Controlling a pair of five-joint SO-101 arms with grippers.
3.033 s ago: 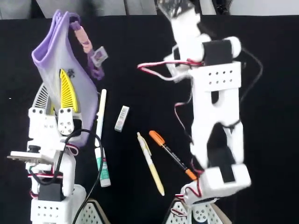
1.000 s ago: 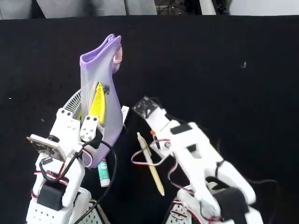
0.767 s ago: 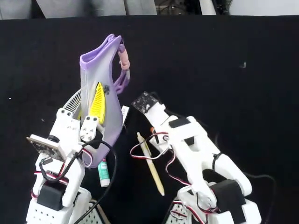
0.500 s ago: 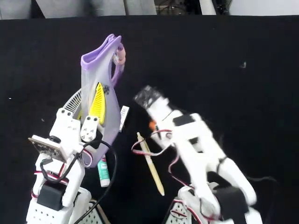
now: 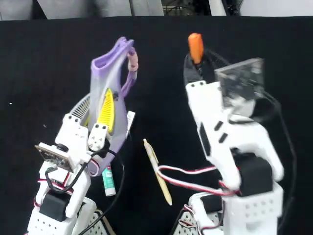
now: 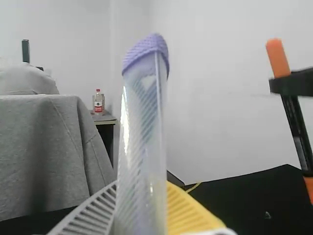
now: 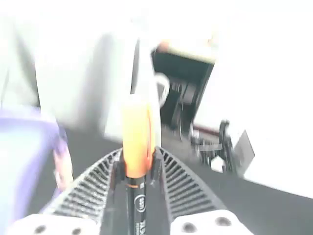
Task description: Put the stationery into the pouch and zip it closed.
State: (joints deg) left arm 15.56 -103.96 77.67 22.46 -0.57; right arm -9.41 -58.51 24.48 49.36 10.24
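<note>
My left gripper [image 5: 99, 108] is shut on the lower part of the purple pouch [image 5: 110, 83], which it holds upright above the table's left side with its mouth on top. The pouch [image 6: 144, 142] rises between the left fingers, and a pink zip pull [image 5: 131, 61] hangs near the mouth. My right gripper [image 5: 196, 68] is raised to the right of the pouch mouth, shut on the orange-capped pen [image 5: 195, 47]. That pen [image 7: 137, 142] stands upright between the right fingers, and the orange-capped pen [image 6: 288, 107] is off to the pouch's side. A yellow pen [image 5: 157, 171] lies on the table.
A green-and-white marker [image 5: 108, 179] lies partly hidden under the left arm. A small white eraser [image 5: 130, 119] sits just behind the pouch. The black table [image 5: 274, 58] stretches out to the right and far back. Red and white cables [image 5: 186, 172] hang by the right arm's base.
The right arm came down to the orange-capped pen on the table, took hold of it and has swung up high with it. The left arm leaned the pouch slightly right.
</note>
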